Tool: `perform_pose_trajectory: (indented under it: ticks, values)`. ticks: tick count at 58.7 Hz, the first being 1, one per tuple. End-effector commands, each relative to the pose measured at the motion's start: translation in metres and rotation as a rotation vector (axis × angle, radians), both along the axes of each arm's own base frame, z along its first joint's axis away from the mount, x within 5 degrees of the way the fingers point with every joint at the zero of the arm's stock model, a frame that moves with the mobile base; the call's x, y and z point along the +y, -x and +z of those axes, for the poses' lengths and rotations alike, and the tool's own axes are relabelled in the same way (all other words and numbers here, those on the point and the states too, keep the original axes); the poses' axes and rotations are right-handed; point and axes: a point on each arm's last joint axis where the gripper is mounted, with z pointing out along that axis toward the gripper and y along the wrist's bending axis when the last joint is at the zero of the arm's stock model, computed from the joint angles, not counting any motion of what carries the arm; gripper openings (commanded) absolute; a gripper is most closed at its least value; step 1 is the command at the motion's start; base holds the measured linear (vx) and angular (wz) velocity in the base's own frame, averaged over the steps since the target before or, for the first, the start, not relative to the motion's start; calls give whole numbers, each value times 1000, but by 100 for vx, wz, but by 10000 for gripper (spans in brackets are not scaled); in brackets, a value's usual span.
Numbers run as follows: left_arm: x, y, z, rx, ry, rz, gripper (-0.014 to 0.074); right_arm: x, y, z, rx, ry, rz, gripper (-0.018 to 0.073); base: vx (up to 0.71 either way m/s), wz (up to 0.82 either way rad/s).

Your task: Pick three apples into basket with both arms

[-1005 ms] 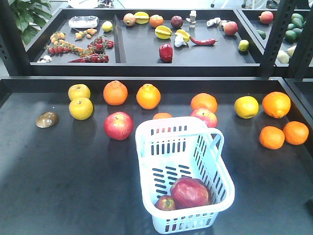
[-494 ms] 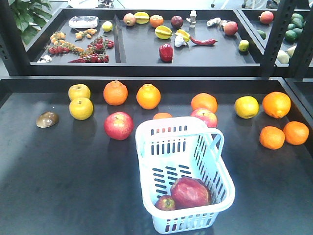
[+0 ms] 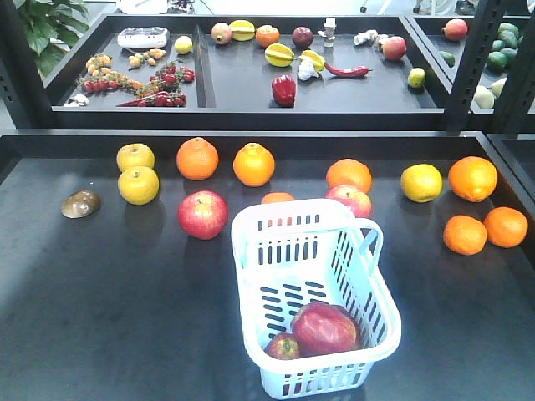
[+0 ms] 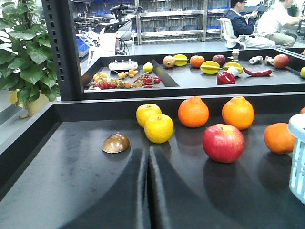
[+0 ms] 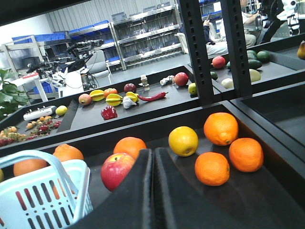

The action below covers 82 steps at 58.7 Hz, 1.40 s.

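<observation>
Fingers: both pairs were pressed together, empty.
Basket: held three apples.
Tip: shut, around no apple.

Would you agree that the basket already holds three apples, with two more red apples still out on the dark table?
Yes: the basket holds three apples, one partly hidden behind the large one, as the exterior front-facing view shows. Two red apples do remain on the table.

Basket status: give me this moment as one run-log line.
basket: three apples inside | apple on table left of basket | left gripper: shut | right gripper: shut
</observation>
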Motion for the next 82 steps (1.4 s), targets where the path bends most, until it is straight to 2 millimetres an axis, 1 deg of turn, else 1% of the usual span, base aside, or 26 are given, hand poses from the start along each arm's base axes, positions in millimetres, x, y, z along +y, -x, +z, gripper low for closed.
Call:
perform_pose_trajectory:
  ticks: [1, 13, 25, 82]
  values:
    - [2, 2, 15, -96, 6, 24, -6, 1, 0, 2, -64, 54, 10, -8, 0, 0]
    - [2, 2, 15, -96, 6, 24, -6, 1, 0, 2, -64, 57, 9, -8, 0, 0]
    - [2, 2, 15, -96, 6, 24, -6, 1, 0, 2, -72, -39, 12, -8, 0, 0]
    - [2, 2, 15, -96, 6, 24, -6, 1, 1, 2, -72, -37, 12, -8, 0, 0]
